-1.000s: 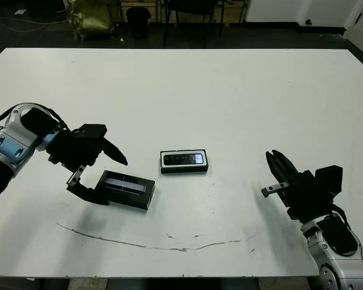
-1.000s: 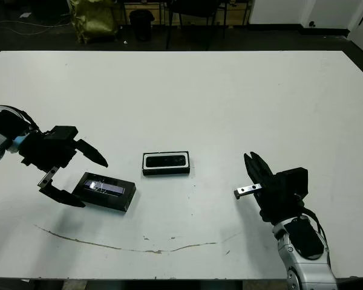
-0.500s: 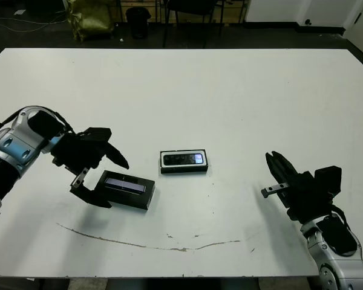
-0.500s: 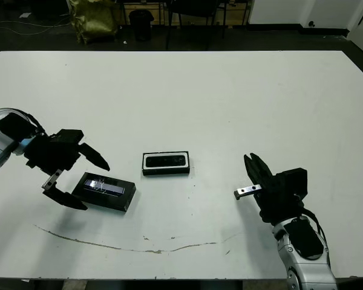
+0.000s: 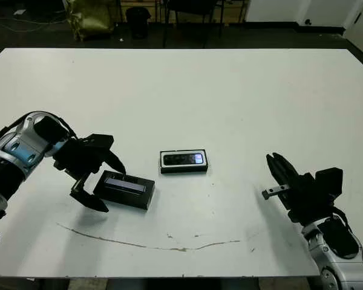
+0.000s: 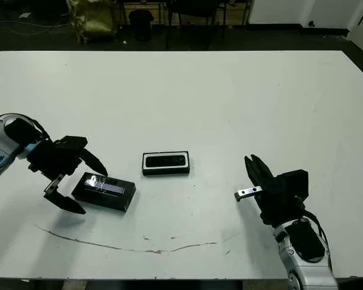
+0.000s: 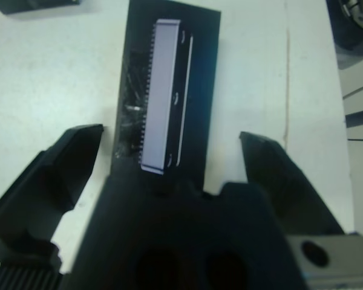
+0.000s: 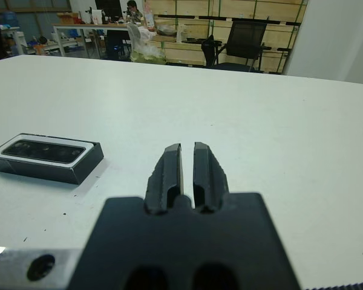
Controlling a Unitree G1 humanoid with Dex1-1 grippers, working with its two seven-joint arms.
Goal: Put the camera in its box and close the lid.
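Note:
The lid [image 5: 126,189], a flat black cover with a silver-lavender strip, lies on the white table at the front left. My left gripper [image 5: 112,189] is open, low over the lid's left end, one finger on each long side; in the left wrist view the lid [image 7: 169,103] runs between the fingers [image 7: 66,157]. The box [image 5: 184,170] sits at the table's middle, uncovered, and the camera [image 5: 183,159] lies inside on the white lining. My right gripper [image 5: 274,164] hovers at the front right, shut and holding nothing, well apart from the box [image 8: 78,169].
A thin dark scratch line [image 5: 139,243] crosses the table near its front edge. Beyond the far edge stand chairs and a yellow-green bag [image 5: 91,18]. A person [image 8: 133,7] sits far off at a desk in the right wrist view.
My left gripper has come down and toward the lid, so its open fingers now straddle the lid's left end. The lid, box and right arm have stayed put.

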